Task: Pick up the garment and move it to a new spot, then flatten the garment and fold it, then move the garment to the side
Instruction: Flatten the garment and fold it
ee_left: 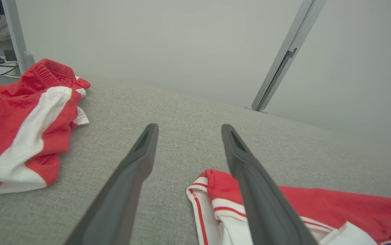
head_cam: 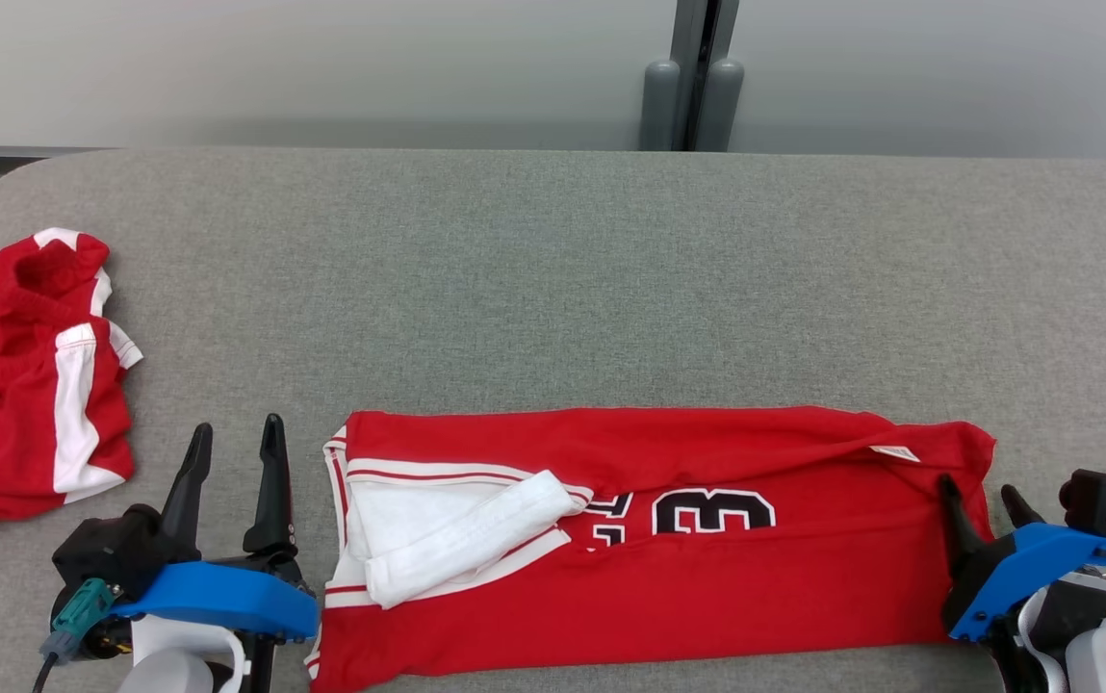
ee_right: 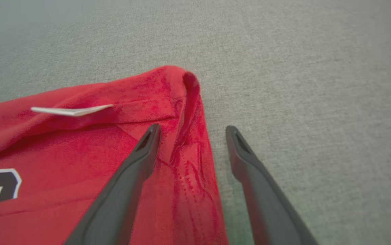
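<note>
Our left gripper (head_cam: 237,423) is standing with its two dark fingers spread apart and nothing between them, over the bare grey woven tabletop (head_cam: 553,289), just beside the left end of the folded red jersey with white trim (head_cam: 707,577). In the left wrist view we are seeing this gripper (ee_left: 189,126) pointing across the cloth surface, its right finger crossing in front of the jersey's (ee_left: 335,207) white-and-red striped corner.

Our right gripper (head_cam: 976,484) is also standing wide and gripping nothing. It is straddling the jersey's right edge: in the right wrist view the gripper (ee_right: 192,127) is showing one finger over the red fabric (ee_right: 62,153) and the other over the grey surface. We cannot tell whether the finger is touching the cloth.

The jersey is lying as a long band along the near edge of the table, between the two grippers. On it we are reading a black numeral 3 with a white outline (head_cam: 711,510); a second character to its left is mostly hidden under a folded white band, so we cannot read it. A small white sewn-in tag (head_cam: 894,452) is sticking out near the right end, and in the right wrist view the tag (ee_right: 69,110) is showing no legible writing.

A crumpled pair of red shorts with a white side stripe (head_cam: 4,404) is lying well apart at the table's left end, also showing in the left wrist view (ee_left: 11,129).
</note>
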Tool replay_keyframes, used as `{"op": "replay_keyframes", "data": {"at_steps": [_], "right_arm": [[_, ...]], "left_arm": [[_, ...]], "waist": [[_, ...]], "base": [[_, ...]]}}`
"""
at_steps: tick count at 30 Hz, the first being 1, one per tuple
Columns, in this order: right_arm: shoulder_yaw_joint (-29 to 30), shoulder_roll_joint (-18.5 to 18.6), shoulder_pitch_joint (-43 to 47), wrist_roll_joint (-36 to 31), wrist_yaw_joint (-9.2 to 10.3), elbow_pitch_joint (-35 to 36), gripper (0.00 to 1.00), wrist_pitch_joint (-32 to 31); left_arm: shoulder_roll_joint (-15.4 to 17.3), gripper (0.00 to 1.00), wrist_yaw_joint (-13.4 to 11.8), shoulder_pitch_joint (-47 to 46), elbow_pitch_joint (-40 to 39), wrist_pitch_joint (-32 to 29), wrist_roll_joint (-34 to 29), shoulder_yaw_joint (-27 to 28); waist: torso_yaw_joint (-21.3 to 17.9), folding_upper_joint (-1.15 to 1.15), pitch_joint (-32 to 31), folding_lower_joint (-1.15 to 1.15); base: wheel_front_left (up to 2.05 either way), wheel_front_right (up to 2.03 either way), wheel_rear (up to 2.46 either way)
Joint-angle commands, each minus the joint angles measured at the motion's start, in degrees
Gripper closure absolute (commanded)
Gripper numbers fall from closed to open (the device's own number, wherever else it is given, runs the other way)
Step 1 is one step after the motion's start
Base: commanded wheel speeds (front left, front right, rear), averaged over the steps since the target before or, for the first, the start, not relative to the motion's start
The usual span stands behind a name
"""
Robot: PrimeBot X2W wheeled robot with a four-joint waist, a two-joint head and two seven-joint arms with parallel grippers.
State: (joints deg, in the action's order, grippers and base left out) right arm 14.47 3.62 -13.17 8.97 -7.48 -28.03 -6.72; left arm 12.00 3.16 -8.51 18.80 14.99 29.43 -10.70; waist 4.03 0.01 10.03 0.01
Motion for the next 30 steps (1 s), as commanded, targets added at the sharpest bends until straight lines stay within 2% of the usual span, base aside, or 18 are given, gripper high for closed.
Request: {"op": "replay_keyframes", "data": {"at_steps": [1, 11, 12, 13, 14, 15, 23, 30], "right_arm": [[-0.20, -0.24, -1.00, -0.36, -0.03, -0.64, 0.00, -0.13], [-0.05, -0.41, -4.40, -2.30, -0.02, -9.05, 0.00, -0.58], [-0.09, -0.45, -4.70, -2.39, -0.01, -9.63, 0.15, -0.41], [-0.13, -0.49, -4.88, -2.45, -0.02, -10.03, 0.51, -0.21], [-0.24, -0.54, -5.01, -2.53, -0.02, -10.38, 0.79, -0.07], [-0.33, -0.58, -5.15, -2.82, -0.02, -10.81, 1.00, -0.03], [1.52, 0.55, -5.11, -4.44, 0.05, -11.47, 1.00, 1.11], [5.52, 3.13, -4.07, -5.37, 0.03, -6.51, 1.00, 2.08]], "left_arm": [[-0.16, 0.00, 0.44, -1.06, 0.30, 0.25, -0.54, 0.50], [-1.62, 0.00, 2.38, -2.63, 1.37, 0.26, -2.68, 2.49], [-1.74, 0.00, 2.43, -2.53, 1.37, 0.26, -2.86, 2.72], [-1.81, 0.00, 2.52, -2.47, 1.41, 0.26, -2.91, 2.90], [-1.92, 0.00, 2.68, -2.41, 1.43, 0.26, -2.98, 3.07], [-2.02, 0.00, 2.84, -2.28, 1.58, 0.26, -3.11, 3.18], [-2.38, 0.00, 3.44, -1.70, 2.40, 0.26, -3.56, 3.97], [-2.54, 0.00, 3.86, -1.35, 2.42, 0.26, -3.89, 4.66]], "waist": [[0.15, -0.01, 0.17, -0.01], [0.35, -0.01, 0.85, -0.01], [0.32, -0.01, 0.87, -0.01], [0.25, -0.01, 0.88, -0.01], [0.17, -0.01, 0.90, -0.01], [0.07, -0.01, 0.92, -0.01], [-0.53, -0.01, 0.63, -0.01], [-1.22, -0.01, 0.48, -0.01]], "base": [[0.00, 0.00, 0.00], [0.00, 0.00, 0.00], [0.00, 0.00, 0.00], [0.00, 0.00, 0.00], [0.00, 0.00, 0.00], [0.00, 0.00, 0.00], [0.00, 0.00, 0.00], [0.00, 0.00, 0.00]]}}
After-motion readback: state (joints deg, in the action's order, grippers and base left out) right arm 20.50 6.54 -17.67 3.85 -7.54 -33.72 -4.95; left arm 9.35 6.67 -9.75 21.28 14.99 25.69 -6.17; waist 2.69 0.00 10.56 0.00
